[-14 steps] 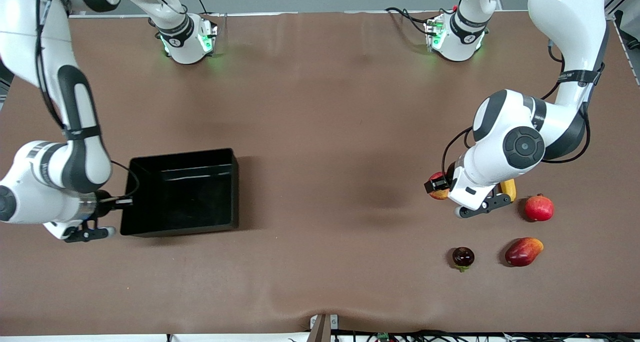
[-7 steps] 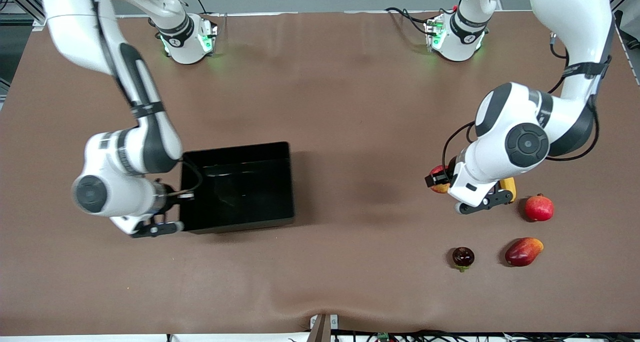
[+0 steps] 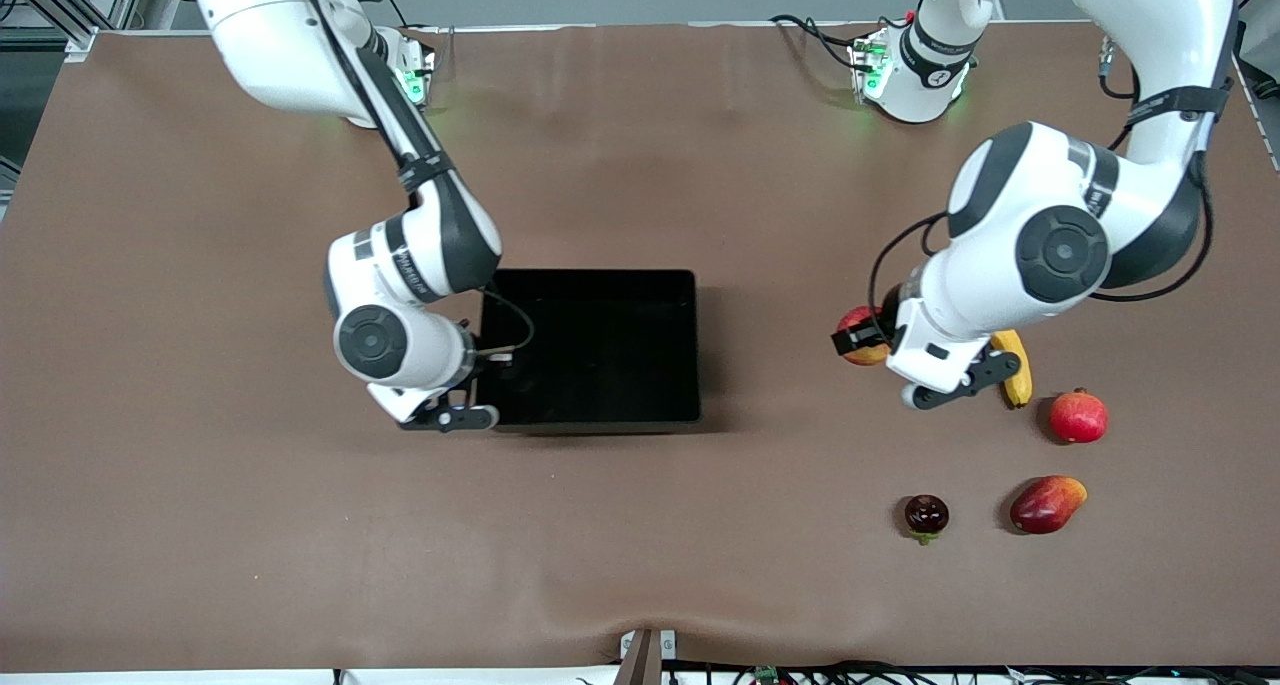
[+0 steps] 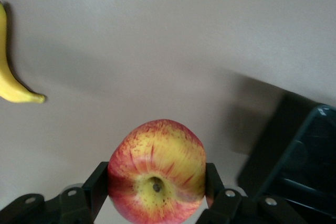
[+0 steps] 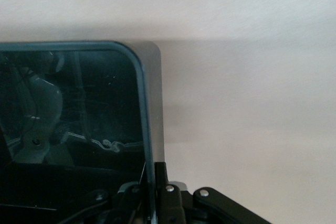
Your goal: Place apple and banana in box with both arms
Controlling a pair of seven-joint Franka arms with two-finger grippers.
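Note:
My left gripper (image 3: 862,337) is shut on the apple (image 3: 858,320), red mottled with yellow, and holds it above the table beside the banana (image 3: 1015,367). In the left wrist view the apple (image 4: 157,169) fills the space between the fingers of the left gripper (image 4: 157,184), stem end showing. The banana (image 4: 11,80) lies on the cloth, and the box (image 4: 302,156) sits farther off. My right gripper (image 3: 490,362) is shut on the wall of the black box (image 3: 600,350) near the table's middle. The right wrist view has the right gripper (image 5: 156,184) pinching the box's thin wall (image 5: 149,129).
A plain red fruit with a crown tip (image 3: 1078,416), a red-orange mango (image 3: 1046,504) and a small dark fruit (image 3: 926,515) lie nearer the front camera than the banana, at the left arm's end. Brown cloth (image 3: 640,565) covers the table.
The right arm has carried the box from its own end of the table to the middle. The left gripper has moved the apple slightly toward the box, and more of the banana shows.

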